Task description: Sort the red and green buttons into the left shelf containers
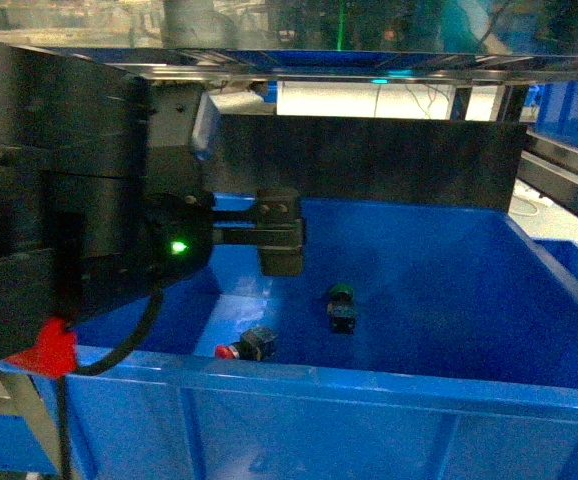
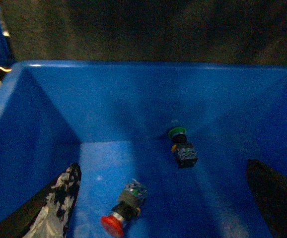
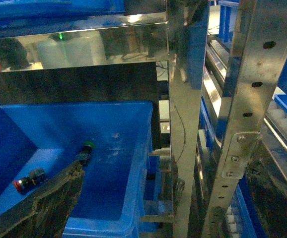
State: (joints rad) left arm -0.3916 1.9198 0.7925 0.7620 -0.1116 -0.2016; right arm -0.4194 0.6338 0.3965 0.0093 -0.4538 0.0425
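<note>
The left claw (image 2: pixel 161 208) is hanging wide open and empty inside the blue bin (image 1: pixel 369 385). The red button (image 2: pixel 119 214) is lying on the bin floor at its 7 o'clock, cap toward the camera. The green button (image 2: pixel 182 147) is lying at 12 o'clock. The right claw (image 3: pixel 158 208) is hovering outside, farther off, its spread unclear.

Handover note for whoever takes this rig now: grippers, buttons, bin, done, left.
Left gripper: above the blue bin, fingers apart, holding nothing.
Right gripper: open, empty, off to the bin's right by the metal shelf upright.
Red button and green button: both lying on the floor of that same bin, apart.
Done: both are binned.
Left: confirm whether they belong in separate bins; no second bin is clearly in reach here.
</note>
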